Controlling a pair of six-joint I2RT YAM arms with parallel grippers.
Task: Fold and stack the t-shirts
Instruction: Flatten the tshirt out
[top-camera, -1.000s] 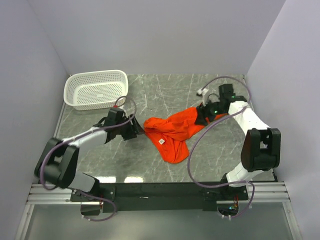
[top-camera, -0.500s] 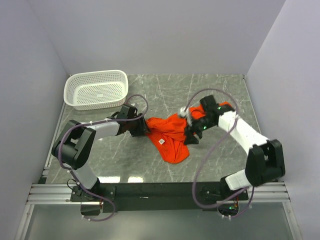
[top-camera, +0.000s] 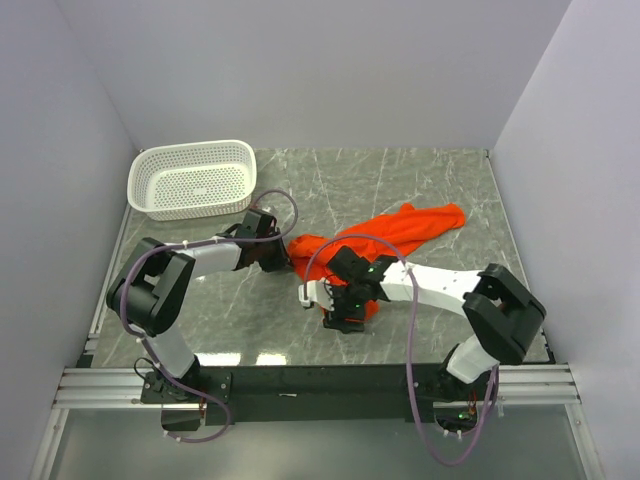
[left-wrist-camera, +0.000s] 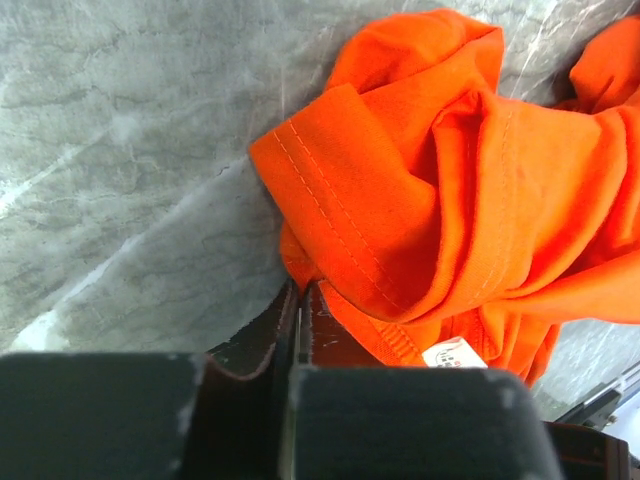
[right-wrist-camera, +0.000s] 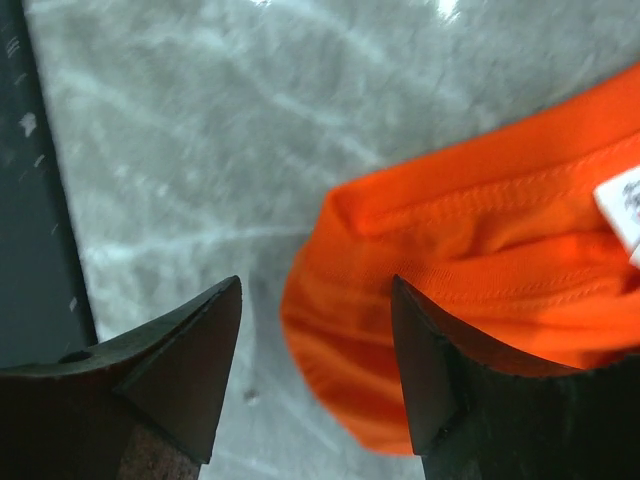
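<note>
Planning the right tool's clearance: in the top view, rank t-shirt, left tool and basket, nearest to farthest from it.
From the right tool:
1. t-shirt, right beneath it.
2. left tool, up-left, at the shirt's left edge.
3. basket, far back-left corner.

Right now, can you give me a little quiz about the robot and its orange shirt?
1. True or false: the t-shirt is folded flat and neat.
2. Which one has its jaws wide open? A, the left gripper; B, the right gripper.
3. Fill in: the little label on the t-shirt is ____.

Key
1. False. It lies bunched and crumpled on the table.
2. B. The right gripper stands open over the t-shirt's edge, and the left gripper is pinched shut on the cloth.
3. White.
</note>
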